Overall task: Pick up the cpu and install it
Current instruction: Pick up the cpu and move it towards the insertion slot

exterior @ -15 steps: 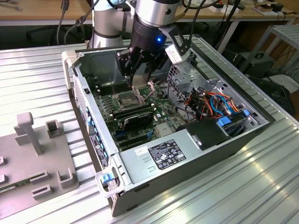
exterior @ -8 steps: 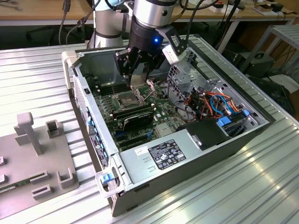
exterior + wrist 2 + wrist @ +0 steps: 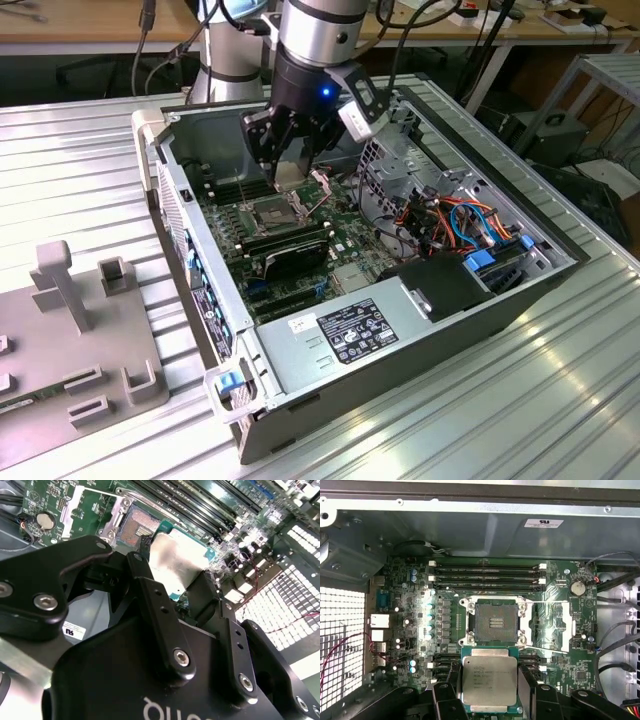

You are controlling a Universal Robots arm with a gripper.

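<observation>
The pick-up was done: my jaws were closed on the cpu [image 3: 489,682], pinching it by two opposite edges, its metal face turned toward my wrist; it hung clear of the board, near the socket [image 3: 492,622] but not touching it; the socket lay open and empty, its retaining frame [image 3: 555,625] swung aside, so by my reckoning the seating was not yet done; my arm [image 3: 318,35] reached down into the open computer case [image 3: 450,345], wrist aimed at the motherboard [image 3: 402,587]; the case sat on the ribbed surface [image 3: 540,400].
</observation>
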